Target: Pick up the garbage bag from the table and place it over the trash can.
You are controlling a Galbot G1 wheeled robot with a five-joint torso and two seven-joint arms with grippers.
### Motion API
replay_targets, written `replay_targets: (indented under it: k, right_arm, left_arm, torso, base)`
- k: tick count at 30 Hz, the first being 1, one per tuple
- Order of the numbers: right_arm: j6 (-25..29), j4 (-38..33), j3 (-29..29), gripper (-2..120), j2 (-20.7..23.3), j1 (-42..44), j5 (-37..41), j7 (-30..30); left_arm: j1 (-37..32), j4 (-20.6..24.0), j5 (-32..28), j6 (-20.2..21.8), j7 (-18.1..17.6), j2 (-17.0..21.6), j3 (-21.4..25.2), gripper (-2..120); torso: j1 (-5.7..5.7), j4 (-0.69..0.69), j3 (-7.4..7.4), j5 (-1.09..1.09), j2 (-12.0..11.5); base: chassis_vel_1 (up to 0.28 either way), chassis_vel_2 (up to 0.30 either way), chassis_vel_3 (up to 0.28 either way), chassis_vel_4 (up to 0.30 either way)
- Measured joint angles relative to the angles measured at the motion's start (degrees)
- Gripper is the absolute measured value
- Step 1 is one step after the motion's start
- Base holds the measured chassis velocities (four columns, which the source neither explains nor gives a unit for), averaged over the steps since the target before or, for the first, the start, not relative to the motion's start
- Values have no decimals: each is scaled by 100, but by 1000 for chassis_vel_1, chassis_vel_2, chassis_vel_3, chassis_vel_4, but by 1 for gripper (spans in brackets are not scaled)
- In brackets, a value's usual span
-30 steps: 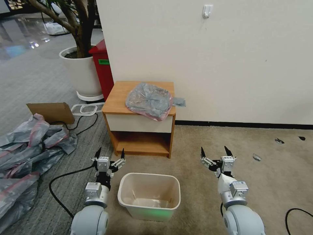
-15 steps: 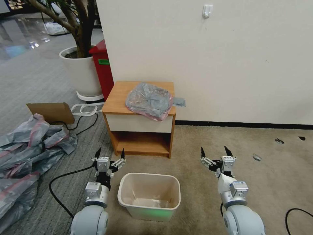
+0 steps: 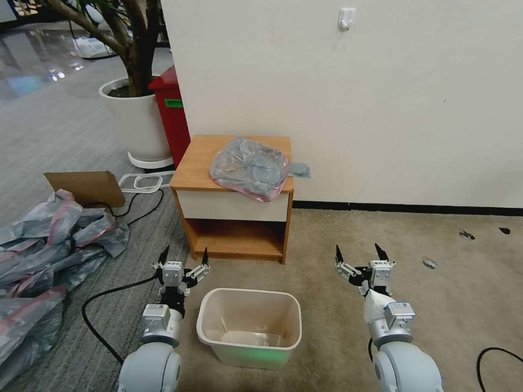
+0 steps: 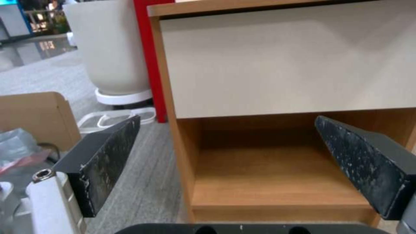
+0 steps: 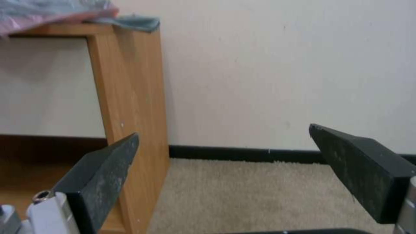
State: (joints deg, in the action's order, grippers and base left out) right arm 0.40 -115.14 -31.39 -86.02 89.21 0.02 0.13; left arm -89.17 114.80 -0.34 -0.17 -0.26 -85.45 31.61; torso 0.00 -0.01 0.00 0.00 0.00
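Grey translucent plastic, crinkled and with a pink-red edge, is the garbage bag; it lies flat on the top of the table, toward the right side, and its front edge hangs a little over the white drawer front. A small grey flap of it reaches past the right edge of the table, near the wall; in the right wrist view the same bag shows at the table corner. Under the drawer the open lower shelf holds nothing that I can see. In front of the table, on the beige carpet, stands the trash can, cream-white, with no bag over its rim. The left gripper hovers low just beside the left rear corner of the trash can, its two black fingers well apart and pointing to the table; from its wrist camera the fingers frame the drawer front and the shelf. The right gripper hovers over the carpet to the right of the trash can, apart from it, also with fingers spread wide and gripping nothing. Farther to the left lie a heap of similar grey-pink bags, a flat cardboard piece and a black cable; behind the table stand a red bin and a large white plant pot.
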Motion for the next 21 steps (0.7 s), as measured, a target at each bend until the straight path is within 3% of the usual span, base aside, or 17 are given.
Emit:
replay_targets:
  k: [4,7,8,11,17,21]
  right_arm:
    - [424,-520,143,100,-8,352,83,139]
    - [359,-521,244,100,67,358,220,143]
    - [333,-505,316,100,121,339,299,153]
    - [335,-432,415,100,158,287,407,173]
    - [349,-276,512,100,267,147,613,243]
    - [361,-164,610,100,449,-117,1357,289]
  left_arm:
    - [-615,380,-600,-344,-445,709,181,93]
    - [-846,524,-849,-381,-517,906,208,95]
    - [-905,531,-898,-380,-520,894,188,99]
    - [-924,505,-937,-385,-529,853,152,100]
    - [-945,462,-966,-464,-529,835,95,100]
    - [-962,450,-970,-562,-529,862,68,100]
  torso:
    - [1,3,0,-3,0]
    - [1,4,-1,6,0]
    - [1,3,0,-7,0]
    - [1,0,0,3,0]
    - [1,1,0,-1,0]
    - [0,0,0,0,0]
  base:
    - [0,0,0,0]
    - [0,0,0,0]
    - [0,0,0,0]
    - [0,0,0,0]
    - [0,0,0,0]
    - [0,0,0,0]
